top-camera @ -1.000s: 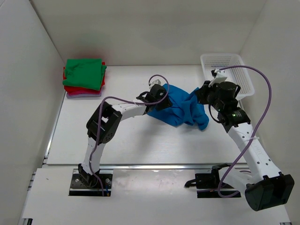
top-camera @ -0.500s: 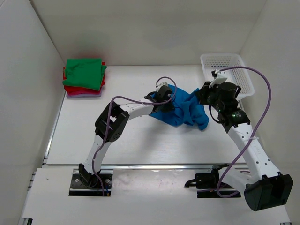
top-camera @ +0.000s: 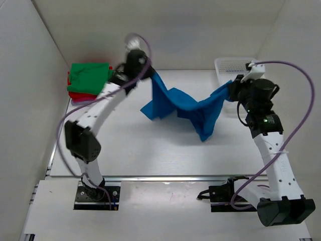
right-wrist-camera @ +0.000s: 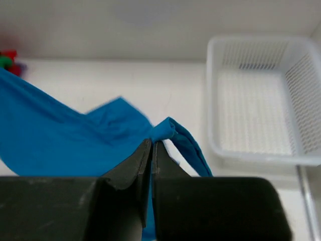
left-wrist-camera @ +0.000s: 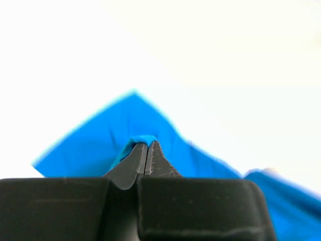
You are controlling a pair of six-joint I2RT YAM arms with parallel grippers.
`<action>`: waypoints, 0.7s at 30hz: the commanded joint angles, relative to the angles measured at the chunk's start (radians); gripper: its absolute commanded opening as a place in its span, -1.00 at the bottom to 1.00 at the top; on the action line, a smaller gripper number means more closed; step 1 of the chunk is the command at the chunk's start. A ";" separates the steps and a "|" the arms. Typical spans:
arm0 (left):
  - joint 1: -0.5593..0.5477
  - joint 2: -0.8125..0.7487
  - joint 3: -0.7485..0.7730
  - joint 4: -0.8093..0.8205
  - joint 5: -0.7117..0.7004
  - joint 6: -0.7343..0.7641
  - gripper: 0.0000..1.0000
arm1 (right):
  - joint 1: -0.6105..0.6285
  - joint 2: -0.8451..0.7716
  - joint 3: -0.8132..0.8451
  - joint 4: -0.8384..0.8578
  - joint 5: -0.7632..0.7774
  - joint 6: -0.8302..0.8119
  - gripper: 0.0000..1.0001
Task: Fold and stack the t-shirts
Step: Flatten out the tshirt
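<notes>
1. Above the table (top-camera: 125, 150), from the top view, the blue t-shirt (top-camera: 175, 105) hangs stretched left-to-right between the left gripper (top-camera: 149, 73) and the right gripper (top-camera: 230, 88). The folded stack (top-camera: 90, 80) lies nearer the left arm.
2. At the left wrist, the jaws are clenched on a pinch of blue cloth that falls away beyond the tips.
3. At the right wrist, the jaws are clamped on a blue fold, with the cloth trailing left. The basket (right-wrist-camera: 261, 156) sits beyond, to the right.

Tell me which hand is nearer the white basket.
Right. The right hand hangs just beside the basket, at its near-left corner; the left hand is far off to its left, next to the folded stack.
</notes>
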 commanded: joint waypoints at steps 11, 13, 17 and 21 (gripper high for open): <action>0.279 -0.138 0.829 -0.596 0.005 0.234 -1.00 | -0.022 -0.042 0.436 -0.108 -0.069 -0.039 -1.00; 0.259 -0.096 0.964 -0.674 -0.008 0.231 -1.00 | -0.015 -0.016 0.494 -0.144 -0.075 -0.051 -0.99; 0.267 -0.068 1.023 -0.786 -0.013 0.208 -1.00 | -0.001 0.016 0.569 -0.171 -0.090 -0.051 -1.00; 0.277 -0.013 1.053 -0.840 -0.034 0.221 -1.00 | -0.018 0.042 0.549 -0.150 -0.148 -0.036 -1.00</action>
